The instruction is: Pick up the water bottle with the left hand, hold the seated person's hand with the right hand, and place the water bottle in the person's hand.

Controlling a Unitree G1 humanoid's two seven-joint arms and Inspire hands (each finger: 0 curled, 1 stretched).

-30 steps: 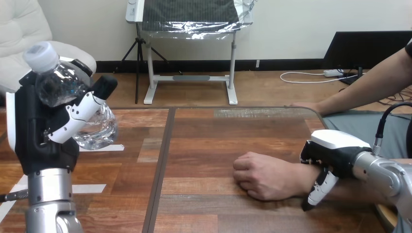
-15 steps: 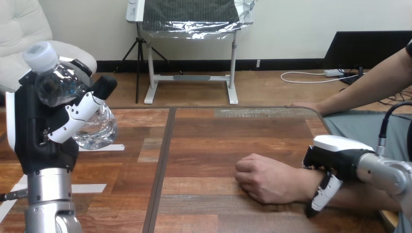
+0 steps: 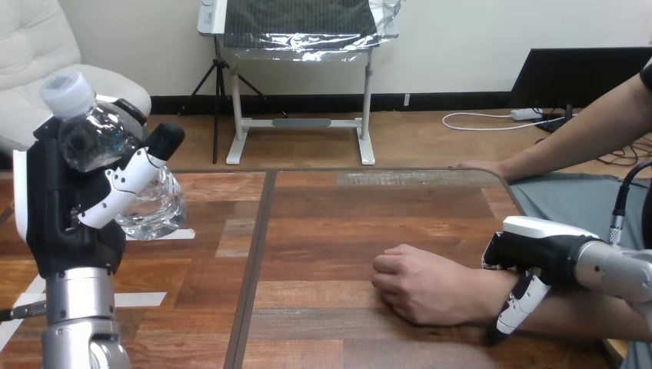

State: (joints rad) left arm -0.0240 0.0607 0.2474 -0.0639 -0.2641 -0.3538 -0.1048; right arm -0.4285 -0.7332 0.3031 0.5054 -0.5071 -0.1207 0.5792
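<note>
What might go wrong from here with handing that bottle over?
1. The person's hand lies as a closed fist, knuckles up, on the table; unless it opens, the water bottle has nowhere to go.
2. The left hand holds the water bottle tilted, high above the wood, far from the fist; a slip would likely drop it.
3. The right hand curls round the person's wrist; too firm a grip or pull might hurt.

The black-and-white left hand (image 3: 63, 215), curled round the clear plastic water bottle (image 3: 158, 207), hides the bottle's middle. Near the right edge of the wooden table (image 3: 346, 223), the right hand (image 3: 538, 247) clasps the person's wrist (image 3: 478, 296), which hides the hand's far fingers. The picture's right edge cuts off the person's forearm.
</note>
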